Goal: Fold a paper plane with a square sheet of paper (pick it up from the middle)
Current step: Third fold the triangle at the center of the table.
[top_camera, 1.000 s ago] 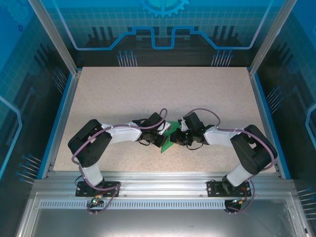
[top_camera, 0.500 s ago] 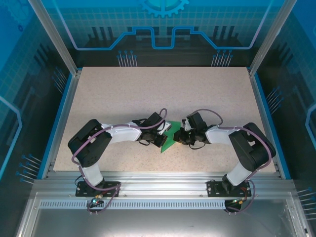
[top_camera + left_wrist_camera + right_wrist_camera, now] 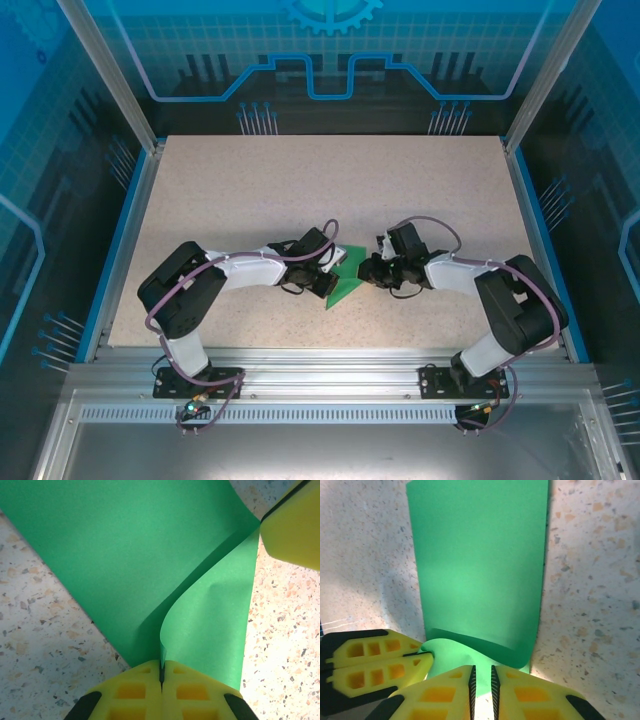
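The square sheet of paper (image 3: 346, 286) is bright green and lies partly folded on the table between my two grippers. My left gripper (image 3: 331, 272) is shut on a raised flap of it; in the left wrist view the flap's edge curls up into the closed jaws (image 3: 161, 664) from the flat sheet (image 3: 125, 555). My right gripper (image 3: 367, 272) is low at the paper's right side. Its jaws (image 3: 481, 674) stand a narrow gap apart over the sheet (image 3: 480, 565), with nothing pinched. The left gripper's fingers (image 3: 380, 662) show beside it, and a right finger (image 3: 295, 525) shows in the left wrist view.
The speckled beige table (image 3: 330, 190) spreads wide behind and to both sides of the grippers. Blue rails (image 3: 125, 240) border its left and right edges, and an aluminium frame runs along the near edge.
My right gripper has drawn back to the right, off the middle of the paper to its right edge. The left gripper has kept its hold and place.
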Robot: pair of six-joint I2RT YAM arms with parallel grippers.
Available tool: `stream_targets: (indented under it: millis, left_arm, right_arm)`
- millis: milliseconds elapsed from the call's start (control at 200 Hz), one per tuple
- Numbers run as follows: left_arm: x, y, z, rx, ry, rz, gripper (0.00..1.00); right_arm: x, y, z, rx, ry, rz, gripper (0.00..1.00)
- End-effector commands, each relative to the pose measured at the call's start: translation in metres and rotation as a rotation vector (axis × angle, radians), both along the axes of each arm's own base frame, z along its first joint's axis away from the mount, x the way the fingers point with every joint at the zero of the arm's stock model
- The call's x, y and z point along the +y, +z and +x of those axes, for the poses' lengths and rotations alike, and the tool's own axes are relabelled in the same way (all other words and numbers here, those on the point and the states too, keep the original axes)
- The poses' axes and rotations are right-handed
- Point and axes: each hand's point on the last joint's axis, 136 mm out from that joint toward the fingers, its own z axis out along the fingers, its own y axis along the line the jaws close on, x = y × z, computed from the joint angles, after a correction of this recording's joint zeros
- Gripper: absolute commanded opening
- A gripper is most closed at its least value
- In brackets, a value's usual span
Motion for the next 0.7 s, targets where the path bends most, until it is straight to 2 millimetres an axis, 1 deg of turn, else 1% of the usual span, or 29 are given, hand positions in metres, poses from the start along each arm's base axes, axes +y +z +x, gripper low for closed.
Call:
stream_targets:
  millis: [0,130,215,285,400,565,615,695]
  left_arm:
    - [0.008,-0.009,-0.002,0.025,-0.005,0.027,0.0]
    - [0.008,-0.009,-0.002,0.026,-0.006,0.026,0.0]
    - [0.008,-0.009,-0.003,0.026,-0.005,0.027,0.0]
    - [0.009,-0.009,-0.003,0.028,-0.002,0.028,0.0]
    - [0.008,-0.008,-0.003,0.03,0.018,0.016,0.0]
    - [0.006,-0.01,0.001,0.051,0.061,0.011,0.0]
    - [0.005,-0.011,0.002,0.059,0.069,0.008,0.0]
    - [0.005,-0.01,0.002,0.062,0.076,0.007,0.0]
  right_arm:
    - [0.0,-0.002,-0.001,0.021,0.003,0.022,0.18]
    - [-0.005,-0.022,-0.003,0.066,-0.014,-0.014,0.18]
    - [-0.017,-0.038,-0.005,0.094,-0.039,-0.077,0.17]
    - [-0.024,-0.043,-0.006,0.105,-0.048,-0.109,0.17]
    - [-0.024,-0.031,-0.001,0.073,-0.024,-0.12,0.18]
    - [-0.02,-0.008,0.015,0.028,0.018,-0.077,0.18]
    - [-0.019,-0.001,0.017,0.021,0.025,-0.065,0.18]
    - [-0.016,0.012,0.013,-0.003,0.028,-0.038,0.19]
